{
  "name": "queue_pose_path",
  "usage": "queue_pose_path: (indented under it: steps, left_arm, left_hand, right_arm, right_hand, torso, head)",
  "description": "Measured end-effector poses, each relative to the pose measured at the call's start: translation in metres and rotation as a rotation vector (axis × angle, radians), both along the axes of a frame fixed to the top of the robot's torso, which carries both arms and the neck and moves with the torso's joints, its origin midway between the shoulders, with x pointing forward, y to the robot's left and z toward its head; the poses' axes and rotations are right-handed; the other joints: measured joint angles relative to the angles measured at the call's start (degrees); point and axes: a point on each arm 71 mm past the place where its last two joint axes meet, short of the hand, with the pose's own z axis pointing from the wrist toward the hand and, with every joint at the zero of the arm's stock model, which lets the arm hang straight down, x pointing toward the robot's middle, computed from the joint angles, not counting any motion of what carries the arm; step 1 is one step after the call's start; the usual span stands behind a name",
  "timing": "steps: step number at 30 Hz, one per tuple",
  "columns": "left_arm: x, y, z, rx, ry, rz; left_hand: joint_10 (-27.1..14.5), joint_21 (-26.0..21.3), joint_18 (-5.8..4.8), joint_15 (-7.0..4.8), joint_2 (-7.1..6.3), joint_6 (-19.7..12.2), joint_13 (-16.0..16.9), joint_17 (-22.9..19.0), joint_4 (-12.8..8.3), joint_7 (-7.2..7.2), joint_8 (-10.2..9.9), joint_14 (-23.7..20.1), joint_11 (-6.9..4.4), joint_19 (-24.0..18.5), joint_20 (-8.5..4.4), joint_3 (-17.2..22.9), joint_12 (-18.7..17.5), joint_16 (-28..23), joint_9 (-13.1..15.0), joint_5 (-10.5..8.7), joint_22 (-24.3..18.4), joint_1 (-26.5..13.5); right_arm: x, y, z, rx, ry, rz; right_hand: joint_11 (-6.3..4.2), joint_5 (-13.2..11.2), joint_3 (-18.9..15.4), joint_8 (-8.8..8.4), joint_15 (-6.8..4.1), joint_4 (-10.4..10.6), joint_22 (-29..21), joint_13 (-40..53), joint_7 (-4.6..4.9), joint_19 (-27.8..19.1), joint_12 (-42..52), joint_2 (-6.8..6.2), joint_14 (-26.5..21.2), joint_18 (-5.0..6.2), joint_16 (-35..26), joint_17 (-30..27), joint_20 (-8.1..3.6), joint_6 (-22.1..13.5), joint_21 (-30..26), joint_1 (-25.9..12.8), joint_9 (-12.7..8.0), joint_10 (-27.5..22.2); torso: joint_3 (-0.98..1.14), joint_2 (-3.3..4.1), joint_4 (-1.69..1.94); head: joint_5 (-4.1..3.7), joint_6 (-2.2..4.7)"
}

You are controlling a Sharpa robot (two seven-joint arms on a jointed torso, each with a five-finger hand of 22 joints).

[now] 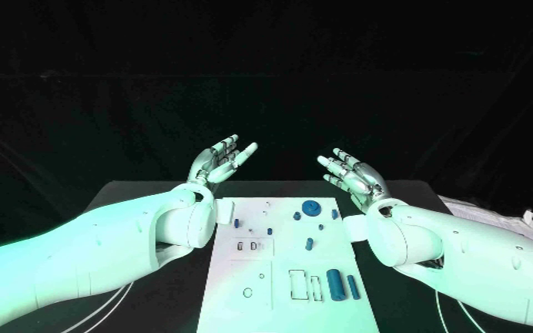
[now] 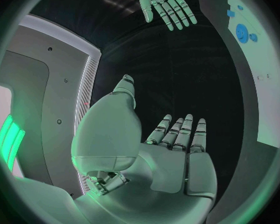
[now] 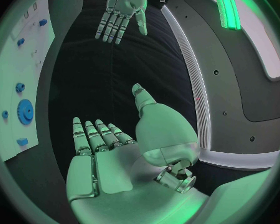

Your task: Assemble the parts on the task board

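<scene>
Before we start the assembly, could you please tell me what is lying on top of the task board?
On the task board lie small blue parts: a round gear, a cylinder and a bar. The arms cover its upper side edges. Both hands are raised beyond it.

Dim scene, green cast, fisheye bending

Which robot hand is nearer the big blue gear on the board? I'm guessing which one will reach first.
Right, narrowly. The right robot hand hovers open just beyond and right of the big blue gear; the left robot hand is raised farther off, beyond the task board's left corner.
</scene>
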Motion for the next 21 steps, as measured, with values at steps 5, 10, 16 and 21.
queue_pose_path:
  steps: [5, 10, 16, 21]
  left_arm:
    - [0.000, -0.001, 0.000, -0.001, 0.004, -0.027]
    - [0.000, -0.003, -0.001, -0.001, 0.007, -0.044]
    - [0.001, 0.024, -0.002, 0.009, 0.007, -0.013]
    - [-0.007, 0.024, 0.002, -0.005, 0.001, -0.035]
  left_hand:
    - [1.1, 0.0, 0.85, 0.40, 0.00, 1.1, 0.1, 0.1, 0.7, 0.11, 0.2, 1.0, 0.42, 0.3, 0.69, 0.2, 0.0, 0.2, 0.1, 0.21, 0.1, 2.1]
    - [5.7, 1.3, 0.85, 0.93, 2.16, 5.5, 0.6, 0.9, 0.7, 0.30, 1.0, 7.9, 1.17, 4.1, 1.12, 1.8, 0.7, 1.7, 0.6, 0.21, 0.7, 3.5]
    - [26.3, 9.3, 0.85, 0.31, 5.57, 21.9, 2.0, 3.2, 0.0, 1.81, 3.9, 29.8, 1.59, 29.5, 0.91, 2.9, 4.0, 7.4, 2.0, -0.12, 4.5, 6.1]
    - [41.3, 14.4, 2.25, -3.24, 7.00, 34.1, 2.8, 5.5, -0.9, 4.22, 6.3, 41.7, -1.38, 42.4, -1.44, 2.3, 6.8, 10.9, 2.7, -0.35, 6.1, 7.1]
  right_arm:
    - [0.001, 0.002, 0.000, 0.005, 0.009, 0.102]
    - [0.000, 0.005, 0.000, 0.005, 0.021, 0.189]
    - [0.012, -0.021, 0.004, -0.181, -0.103, 0.154]
    - [0.014, -0.022, 0.017, -0.315, -0.226, 0.165]
  right_hand:
    - [0.24, -2.8, 1.4, 1.36, 0.29, -3.0, 0.8, 0.6, 0.34, 4.2, 1.5, 0.34, 6.3, 1.33, 1.5, 0.7, 0.29, 5.4, 1.8, 4.9, 0.7, 7.0]
    - [-0.14, -4.7, 3.1, 3.35, -0.35, -6.3, 2.3, 1.5, 1.06, 12.4, 3.8, 0.35, 19.1, 3.11, 4.1, 1.6, 0.32, 15.6, 5.1, 9.4, 1.8, 20.4]
    - [-1.52, -4.7, 5.7, 4.88, -2.14, -9.2, 3.7, 1.8, 2.50, 21.7, 4.9, -0.26, 33.5, 5.57, 6.4, 2.1, 0.29, 29.4, 9.1, 11.9, 2.5, 33.9]
    - [-2.74, -4.7, 8.4, 5.32, -3.85, -10.4, 4.5, 1.9, 3.91, 27.8, 4.8, -0.91, 42.4, 6.69, 6.9, 2.3, -0.48, 38.2, 12.0, 12.6, 2.6, 41.3]
  torso:
    - [-0.02, -0.01, 0.00]
    - [-0.02, -0.01, 0.00]
    - [-0.07, -0.03, -0.26]
    - [-0.09, 0.67, -0.49]
  head:
    - [0.01, 0.00]
    - [0.01, 0.00]
    - [-1.64, -0.17]
    - [-2.20, 0.00]
